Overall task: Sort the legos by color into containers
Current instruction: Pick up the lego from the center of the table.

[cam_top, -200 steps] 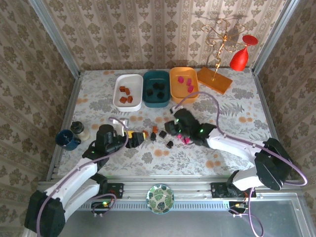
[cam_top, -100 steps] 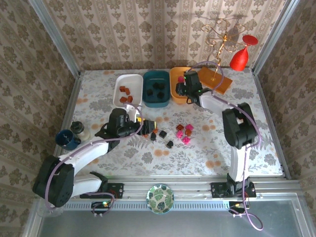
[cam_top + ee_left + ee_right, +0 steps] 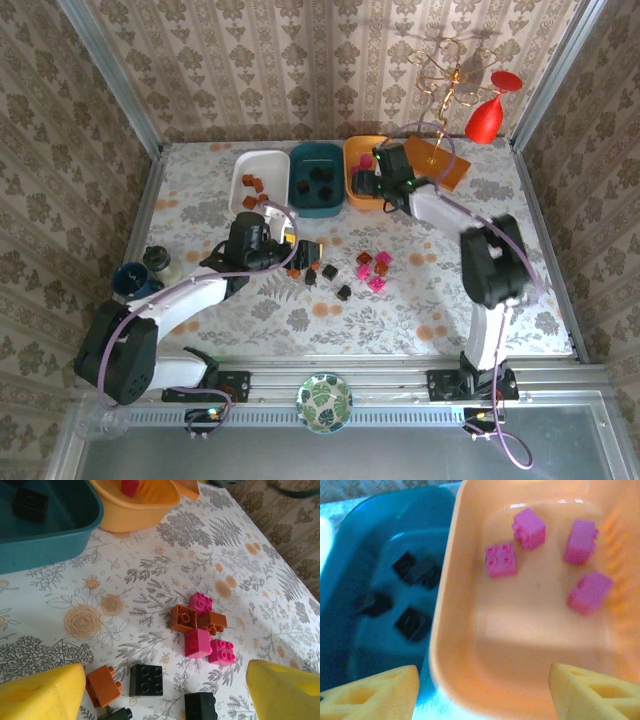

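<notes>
Right gripper (image 3: 482, 692): spread wide, empty, over orange tub (image 3: 520, 630).
Pink legos (image 3: 501, 560): four inside orange tub.
Left gripper (image 3: 162, 695): spread, empty, above loose legos (image 3: 197, 627) in front of teal tub.

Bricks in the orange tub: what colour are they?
Magenta-pink bricks, clearest in the right wrist view.

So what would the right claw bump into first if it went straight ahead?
Most likely the orange tub: the open right claw points at its bare floor, just short of the pink bricks. Depth is hard to judge.
</notes>
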Available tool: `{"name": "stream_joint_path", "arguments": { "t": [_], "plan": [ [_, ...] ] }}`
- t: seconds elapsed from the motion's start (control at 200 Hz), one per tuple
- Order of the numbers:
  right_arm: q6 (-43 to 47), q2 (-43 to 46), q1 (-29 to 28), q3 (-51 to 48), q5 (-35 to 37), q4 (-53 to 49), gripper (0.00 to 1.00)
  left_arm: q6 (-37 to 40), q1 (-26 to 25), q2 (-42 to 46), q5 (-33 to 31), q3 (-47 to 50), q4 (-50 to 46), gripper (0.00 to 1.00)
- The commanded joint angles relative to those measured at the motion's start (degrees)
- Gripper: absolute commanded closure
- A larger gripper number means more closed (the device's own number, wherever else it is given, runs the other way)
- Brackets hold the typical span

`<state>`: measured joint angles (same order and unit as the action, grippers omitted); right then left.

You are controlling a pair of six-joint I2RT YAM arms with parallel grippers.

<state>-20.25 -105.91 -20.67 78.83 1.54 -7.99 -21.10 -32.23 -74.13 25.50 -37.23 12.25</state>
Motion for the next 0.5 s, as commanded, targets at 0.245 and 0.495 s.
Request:
{"name": "stream_joint_path", "arguments": {
  "t": [0.245, 0.495],
  "plan": [
    [-0.2, 38.8, -15.4, -36.3, 11.7, -12.0, 0.19, 6.0, -1.8, -4.7, 15.9, 2.1, 7.6, 0.15],
    [-3.5, 43.5, -19.4, -48.1, 9.6, -6.9, 0.11, 6.2, -2.3, -5.3, 16.1, 2.2, 8.1, 0.15]
  ]
}}
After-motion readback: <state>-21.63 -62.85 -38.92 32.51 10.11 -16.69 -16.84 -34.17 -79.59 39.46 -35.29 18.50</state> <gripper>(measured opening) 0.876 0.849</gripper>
